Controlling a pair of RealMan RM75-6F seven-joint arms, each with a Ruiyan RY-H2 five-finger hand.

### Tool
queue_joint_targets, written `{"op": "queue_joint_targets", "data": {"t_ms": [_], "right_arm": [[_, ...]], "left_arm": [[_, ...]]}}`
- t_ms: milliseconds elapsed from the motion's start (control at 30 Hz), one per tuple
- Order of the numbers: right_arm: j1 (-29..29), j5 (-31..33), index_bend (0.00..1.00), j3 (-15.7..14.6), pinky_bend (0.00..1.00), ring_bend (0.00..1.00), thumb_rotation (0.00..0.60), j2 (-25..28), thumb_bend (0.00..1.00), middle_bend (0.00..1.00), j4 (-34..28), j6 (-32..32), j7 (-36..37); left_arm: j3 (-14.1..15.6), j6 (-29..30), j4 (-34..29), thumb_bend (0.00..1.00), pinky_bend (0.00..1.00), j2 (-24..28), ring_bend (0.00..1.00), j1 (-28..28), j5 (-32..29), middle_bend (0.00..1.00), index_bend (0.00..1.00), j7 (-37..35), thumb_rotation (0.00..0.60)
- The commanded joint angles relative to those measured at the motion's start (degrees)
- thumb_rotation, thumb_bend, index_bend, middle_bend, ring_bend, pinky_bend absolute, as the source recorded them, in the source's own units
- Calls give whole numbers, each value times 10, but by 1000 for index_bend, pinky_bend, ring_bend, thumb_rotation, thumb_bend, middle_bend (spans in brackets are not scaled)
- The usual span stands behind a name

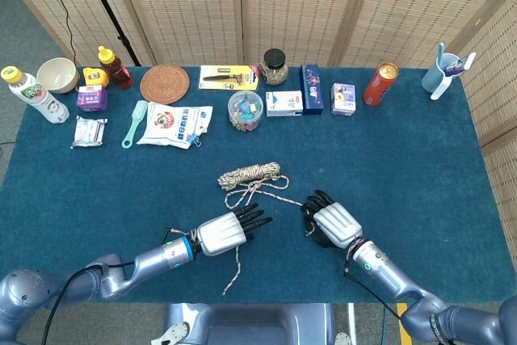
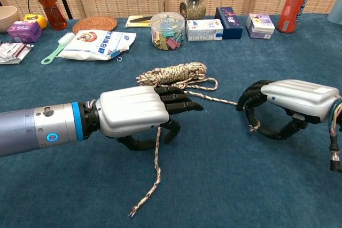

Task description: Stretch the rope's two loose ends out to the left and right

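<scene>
The left robot hand point(image 2: 140, 111), a smooth silver shell with black fingers, hovers palm-down low over the blue felt worktop point(image 1: 420, 159); its upper fingers reach flat toward the right while the lower ones curl under around one strand of the rope point(image 2: 176, 73), which passes beneath the palm, so whether it is truly clamped there is hidden by the shell. That strand runs on toward the near edge and ends in a frayed tip lying loose on the cloth. The right robot hand point(image 2: 278, 108) sits to the right, fingers curled into a ring, with the other loose end pinched at its fingertips; a short stub of cord dangles inside the curl. From there the thin speckled cord runs leftward and far to the main bundle, a tight coil of mottled tan-and-white twisted rope lying just beyond the left robot hand, near the middle of the worktop, with a couple of slack loops beside it. Both forearms are cut off by the frame edges. Farther back stands a row of goods: a clear round tub of coloured clips point(image 1: 245, 110), a white printed pouch point(image 1: 176, 124), a green brush point(image 1: 134, 123), a woven round coaster point(image 1: 165, 83), a glass jar point(image 1: 275, 66) and a red can point(image 1: 380, 83).
</scene>
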Motion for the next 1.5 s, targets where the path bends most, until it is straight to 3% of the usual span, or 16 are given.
{"op": "queue_joint_targets", "data": {"t_ms": [33,567,1000,1500], "right_arm": [[0,1,602,0,0,125,600,0,535,260,0,0,0],[-2,1,607,2,0,124,600,-1,535,260,1,-2,-1],[-3,1,617,3,0,129,600,1,536,261,-1,-2,-2],[-6,0,639,9,0,150,600,6,537,277,-5,11,-2]], "left_arm": [[1,-1,0,376,0,0,0,0,-1,0,525,1,600],[7,-2,5,459,0,-1,0,-2,-8,0,571,0,600],[9,4,2,460,0,3,0,1,-14,0,618,-8,600],[13,50,-28,461,0,52,0,28,-23,0,643,-34,600]]}}
